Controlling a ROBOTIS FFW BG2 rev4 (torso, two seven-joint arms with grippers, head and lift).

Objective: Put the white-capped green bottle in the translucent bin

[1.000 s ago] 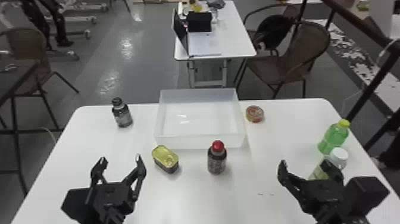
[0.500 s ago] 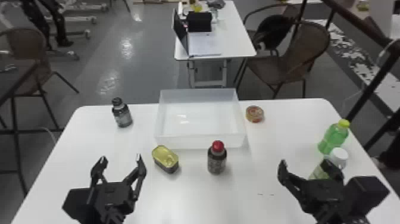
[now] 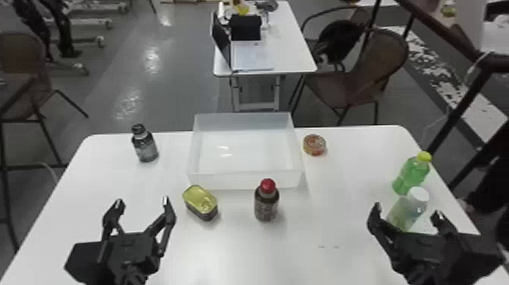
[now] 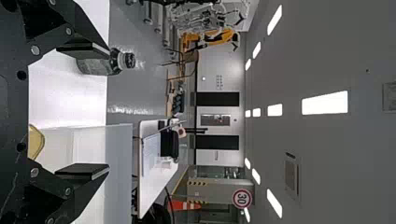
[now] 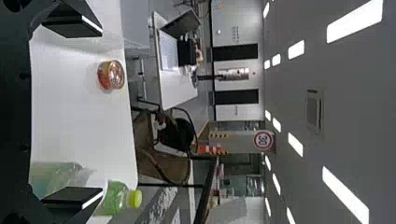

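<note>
The right claw [image 3: 406, 210] has its 2 fingers apart; the white-capped green bottle [image 3: 408, 208] stands just beyond it. The translucent bin [image 3: 238, 180] sits farther out, to that claw's left.

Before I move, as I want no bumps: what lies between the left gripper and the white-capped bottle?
In the head view, a yellow-topped can, a red-capped bottle and one finger of the right gripper.

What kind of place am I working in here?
Probably a robotics lab or workshop hall: an orange robot arm stands beyond, a round sign hangs near striped markings, and a laptop sits on another table.
</note>
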